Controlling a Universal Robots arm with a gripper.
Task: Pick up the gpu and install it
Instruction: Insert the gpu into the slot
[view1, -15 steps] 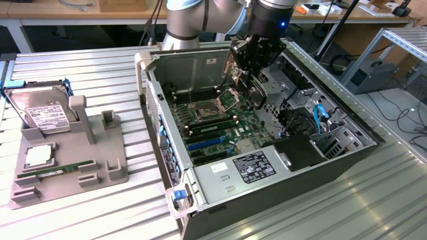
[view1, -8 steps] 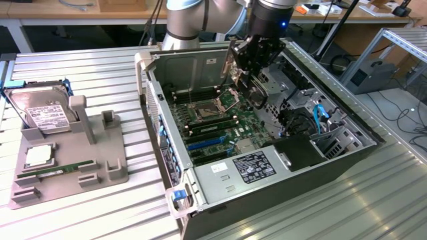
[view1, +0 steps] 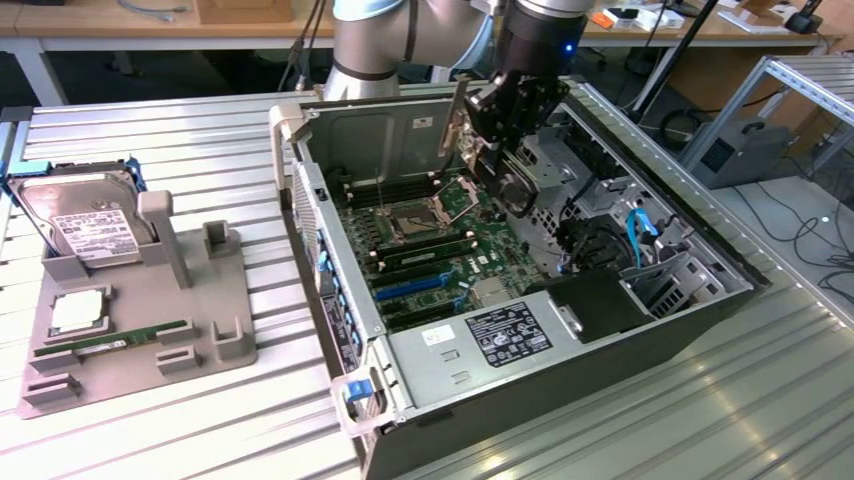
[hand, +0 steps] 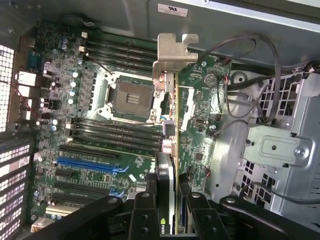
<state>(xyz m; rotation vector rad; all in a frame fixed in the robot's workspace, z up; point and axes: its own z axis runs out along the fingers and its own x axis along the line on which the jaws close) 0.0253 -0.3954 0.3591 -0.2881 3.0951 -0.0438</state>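
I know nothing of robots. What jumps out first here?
The open computer case in the middle of the metal table, its green circuit board laid bare. Above it the robot's gripper grips a thin graphics card on edge over the board. At the exterior view's left, a hard drive stands in a grey holder.

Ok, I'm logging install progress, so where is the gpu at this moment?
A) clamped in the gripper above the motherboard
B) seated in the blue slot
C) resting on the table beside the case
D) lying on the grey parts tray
A: the gripper is shut on the gpu, which hangs edge-on over the motherboard, while the blue slot lies bare.
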